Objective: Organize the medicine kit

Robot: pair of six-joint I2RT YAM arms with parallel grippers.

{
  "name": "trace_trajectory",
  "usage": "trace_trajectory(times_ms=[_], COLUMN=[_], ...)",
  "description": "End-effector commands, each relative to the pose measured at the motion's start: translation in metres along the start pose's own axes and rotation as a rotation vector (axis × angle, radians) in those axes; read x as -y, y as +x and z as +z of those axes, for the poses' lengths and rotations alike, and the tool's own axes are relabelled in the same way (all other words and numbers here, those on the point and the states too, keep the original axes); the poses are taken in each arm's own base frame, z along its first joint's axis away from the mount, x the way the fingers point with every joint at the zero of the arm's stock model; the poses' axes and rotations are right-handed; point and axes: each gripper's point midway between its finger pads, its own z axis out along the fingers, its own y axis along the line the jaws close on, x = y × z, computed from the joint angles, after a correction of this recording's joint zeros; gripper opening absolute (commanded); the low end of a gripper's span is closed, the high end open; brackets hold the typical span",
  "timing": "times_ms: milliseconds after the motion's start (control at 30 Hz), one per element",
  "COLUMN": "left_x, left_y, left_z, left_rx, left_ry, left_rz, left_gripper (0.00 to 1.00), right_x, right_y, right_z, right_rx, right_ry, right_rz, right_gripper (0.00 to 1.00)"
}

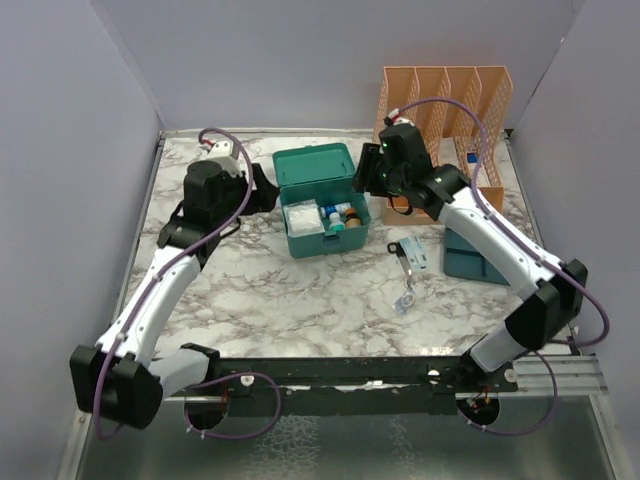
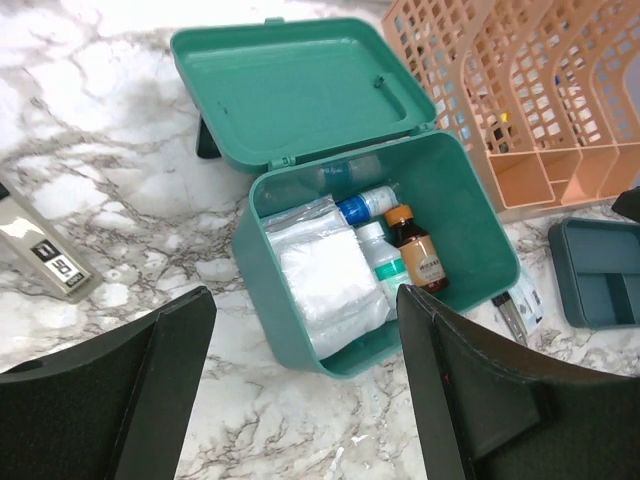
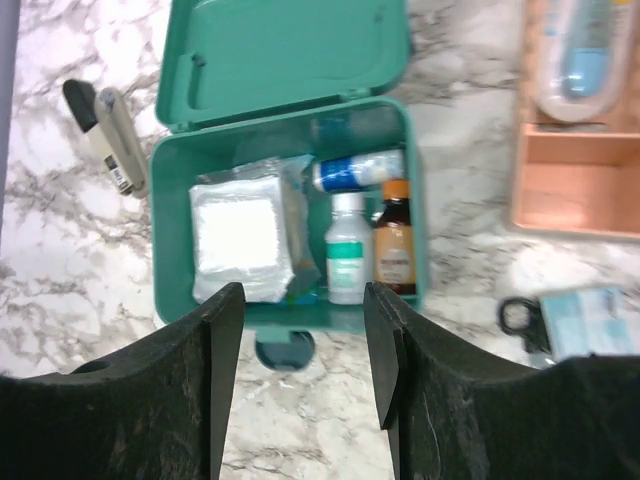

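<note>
- You have the medicine kit [image 1: 325, 246] at the middle back of the marble table [image 1: 300, 300], with its lid swung open behind it
- Inside sits a white gauze packet [image 3: 240, 235] on the left; a white bottle [image 3: 347, 250] and an amber bottle [image 3: 394, 240] lie side by side to its right, and a blue-capped bottle [image 3: 357, 168] lies across by the hinge
- Your left gripper [image 2: 305, 310] hangs beside the kit's left, jaws spread wide, nothing held
- Your right gripper [image 3: 302, 300] hovers by the kit's right, jaws half open, gripping nothing
</note>
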Motion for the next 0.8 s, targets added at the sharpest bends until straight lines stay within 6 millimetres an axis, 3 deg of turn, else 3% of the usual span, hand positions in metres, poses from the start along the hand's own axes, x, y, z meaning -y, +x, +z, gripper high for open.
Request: trace_trajectory(times_ms=[0,167,333,600,767], left_x=[0.001,-0.014,-0.006,0.006,0.007], left_y=[-0.013,-0.007,-0.004,0.002,0.012], left_z=[-0.036,-0.051,-0.055,-0.057,-0.054], left_rx=[0.101,0.144,0.192,0.234,0.245], left_ry=[0.008,-0.056,0.005,0.087,0.122], left_rz=[0.126,0.141,0.154,0.104,0.079], left_gripper=[0.77,0.77,0.81,0.89,0.90], right_x=[0.066,0.112,0.164,0.245,0.268], right_y=[0.015,0.035,0.056,0.092,0.103], right_z=[-0.036,-0.066,-0.083,-0.062,-0.042], right_rx=[0.020,0.040,0.092,0.034,-0.002], right_ry=[0.269,0.400,0.486,0.523,0.504], right_rz=[-0.019,0.044,0.113,0.252,0.245], right_gripper=[0.51,0.49,0.49,0.56,0.61])
